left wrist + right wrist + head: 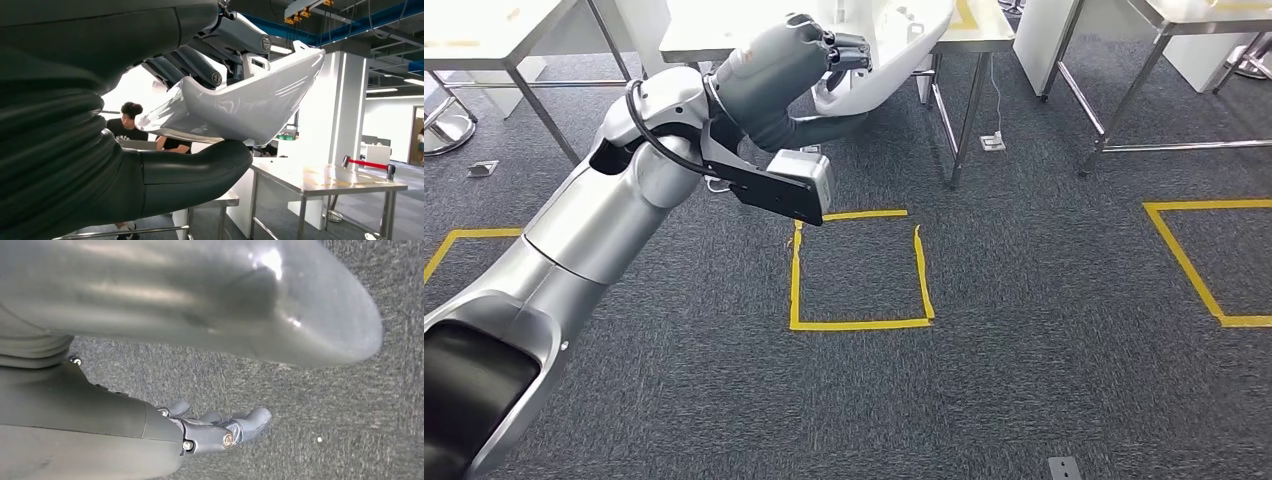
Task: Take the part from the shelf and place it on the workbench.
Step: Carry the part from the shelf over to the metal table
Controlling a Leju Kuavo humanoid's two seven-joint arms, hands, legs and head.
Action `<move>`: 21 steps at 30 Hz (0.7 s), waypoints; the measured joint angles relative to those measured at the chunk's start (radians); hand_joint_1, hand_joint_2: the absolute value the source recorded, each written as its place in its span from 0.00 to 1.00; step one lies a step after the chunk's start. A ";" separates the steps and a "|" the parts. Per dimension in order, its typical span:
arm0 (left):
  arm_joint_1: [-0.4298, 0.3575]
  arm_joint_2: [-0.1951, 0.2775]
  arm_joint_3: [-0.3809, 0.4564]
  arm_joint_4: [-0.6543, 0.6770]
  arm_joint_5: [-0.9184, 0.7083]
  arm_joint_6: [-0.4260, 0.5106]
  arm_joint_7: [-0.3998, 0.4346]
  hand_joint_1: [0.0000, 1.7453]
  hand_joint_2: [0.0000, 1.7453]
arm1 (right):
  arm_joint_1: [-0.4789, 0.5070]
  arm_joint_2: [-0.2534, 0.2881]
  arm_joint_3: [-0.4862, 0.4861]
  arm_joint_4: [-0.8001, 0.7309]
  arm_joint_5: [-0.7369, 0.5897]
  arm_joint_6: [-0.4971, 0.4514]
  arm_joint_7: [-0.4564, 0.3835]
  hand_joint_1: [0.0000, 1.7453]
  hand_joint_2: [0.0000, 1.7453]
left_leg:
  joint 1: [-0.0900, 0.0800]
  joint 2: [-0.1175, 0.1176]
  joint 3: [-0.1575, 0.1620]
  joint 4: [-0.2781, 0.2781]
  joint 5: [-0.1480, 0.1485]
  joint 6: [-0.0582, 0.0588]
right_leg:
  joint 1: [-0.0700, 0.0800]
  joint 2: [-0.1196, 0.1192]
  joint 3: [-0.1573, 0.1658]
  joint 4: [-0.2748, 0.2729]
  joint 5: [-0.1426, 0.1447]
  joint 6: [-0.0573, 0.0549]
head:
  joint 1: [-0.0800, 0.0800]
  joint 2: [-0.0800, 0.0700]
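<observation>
pick: looks done, left hand (809,70) clamps the glossy white part (894,50) thumb-under | place: not yet, workbench (984,35) just beyond it | right hand (220,430) hangs loose, fingers apart, holding nothing

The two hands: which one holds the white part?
The left hand holds the white part, raised toward the tables. The right hand hangs over the carpet, with nothing in it.

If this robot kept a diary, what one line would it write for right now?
left hand: grips white part | right hand: holds nothing, over carpet | workbench: ahead | part not yet placed
</observation>
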 joint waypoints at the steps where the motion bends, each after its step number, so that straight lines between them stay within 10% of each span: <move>1: -0.005 -0.002 0.001 0.001 0.000 0.000 0.000 1.00 1.00 | 0.000 0.000 0.000 0.000 0.001 0.002 -0.002 0.00 0.00 | 0.004 0.001 0.021 -0.030 0.009 0.003 | 0.002 0.000 0.005 -0.004 0.001 0.000 | 0.000 0.000; 7: -0.014 -0.007 0.002 0.013 -0.009 -0.008 0.003 1.00 1.00 | 0.002 -0.005 0.000 0.000 0.005 0.008 -0.004 0.00 0.00 | 0.035 0.008 0.072 -0.077 0.009 -0.021 | -0.013 -0.002 -0.125 0.226 -0.085 0.033 | 0.004 0.000; 11: -0.012 -0.010 0.001 0.020 -0.010 -0.009 0.003 1.00 1.00 | 0.004 -0.002 0.000 0.002 0.005 0.009 -0.004 0.00 0.00 | 0.067 0.008 0.058 0.000 -0.056 -0.075 | -0.044 -0.001 -0.061 0.067 0.011 0.083 | 0.011 0.000; 17: -0.016 -0.016 0.002 0.021 -0.010 -0.012 0.000 1.00 1.00 | 0.006 0.001 0.000 0.002 0.005 0.012 -0.005 0.00 0.00 | 0.062 0.018 0.054 0.061 -0.117 -0.106 | -0.046 0.000 -0.030 0.079 -0.052 0.009 | 0.015 0.000; 21: -0.015 -0.015 0.002 0.024 -0.010 -0.012 -0.001 1.00 1.00 | 0.013 0.001 0.000 0.002 0.005 0.012 -0.004 0.00 0.00 | 0.048 0.041 -0.127 0.314 -0.160 -0.089 | -0.028 -0.001 0.037 0.055 -0.090 -0.012 | 0.005 0.000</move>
